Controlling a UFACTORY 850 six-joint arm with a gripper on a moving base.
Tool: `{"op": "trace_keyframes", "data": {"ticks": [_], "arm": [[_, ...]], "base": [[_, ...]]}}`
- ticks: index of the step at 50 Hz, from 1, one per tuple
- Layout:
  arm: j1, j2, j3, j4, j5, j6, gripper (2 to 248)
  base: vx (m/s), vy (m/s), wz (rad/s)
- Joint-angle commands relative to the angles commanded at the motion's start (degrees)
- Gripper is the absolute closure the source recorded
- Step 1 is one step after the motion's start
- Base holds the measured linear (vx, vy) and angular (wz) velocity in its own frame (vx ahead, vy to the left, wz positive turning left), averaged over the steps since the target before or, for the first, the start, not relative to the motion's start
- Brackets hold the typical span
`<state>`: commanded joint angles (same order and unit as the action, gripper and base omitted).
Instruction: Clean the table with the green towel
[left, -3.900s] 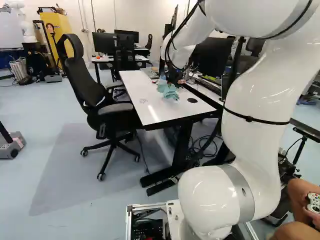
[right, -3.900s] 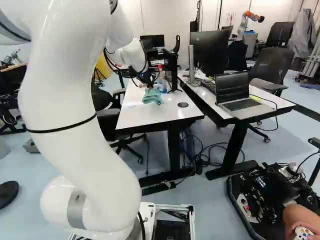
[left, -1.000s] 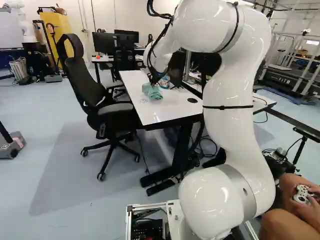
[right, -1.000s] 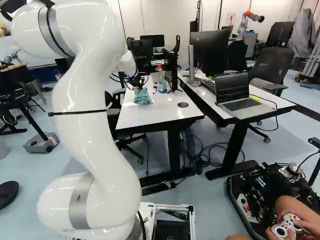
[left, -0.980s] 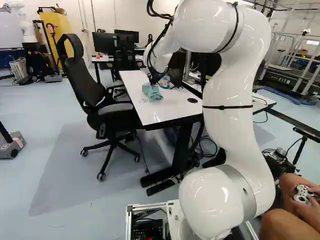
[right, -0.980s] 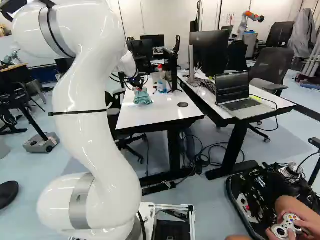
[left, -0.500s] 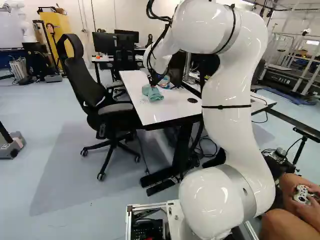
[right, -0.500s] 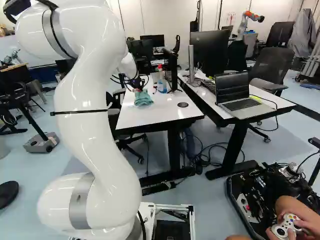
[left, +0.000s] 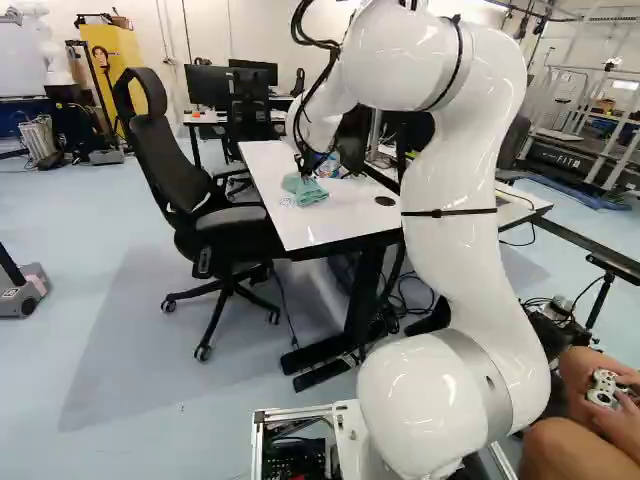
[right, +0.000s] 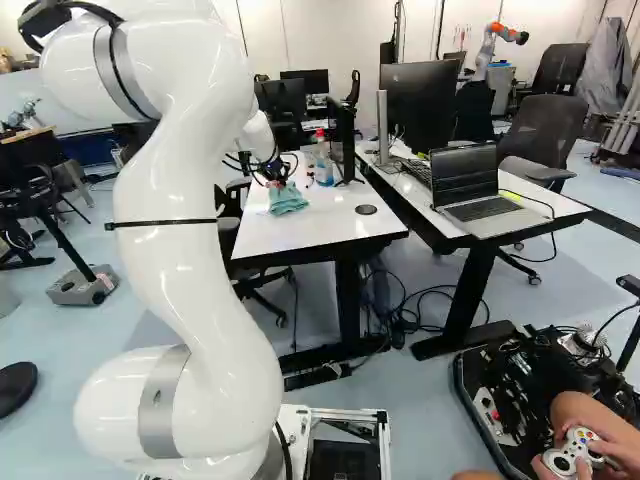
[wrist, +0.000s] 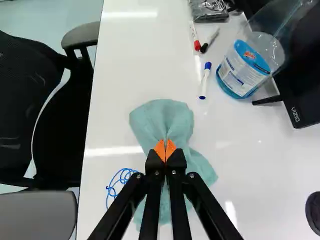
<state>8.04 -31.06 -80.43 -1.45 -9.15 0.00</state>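
The gripper is low over the white table in the right base view, at the top of the green towel. Seen from the wrist, the gripper has its orange pads together, pinching the middle of the bunched towel. Cloth spreads ahead of the fingers and also beneath them, lying against the tabletop. Blue scribbled lines mark the table right beside the towel; whether they run on beneath it is hidden.
Past the towel are a spray bottle of blue liquid, a blue-capped marker, two more markers and a monitor. A black chair stands along the table's edge. A second desk holds a laptop. Another robot is far back.
Since the earliest frames the arm has carried the towel across the table toward the chair side and the blue scribble. Over the last second both shifted slightly nearer the base. The base has not moved.
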Motion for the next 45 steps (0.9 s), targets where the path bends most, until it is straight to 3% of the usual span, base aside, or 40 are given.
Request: {"op": "trace_keyframes", "data": {"ticks": [45], "arm": [[0.0, -1.01, -0.18, 0.0, -0.6, 0.0, 229]], "base": [[0.0, 0.0, 0.0]]}}
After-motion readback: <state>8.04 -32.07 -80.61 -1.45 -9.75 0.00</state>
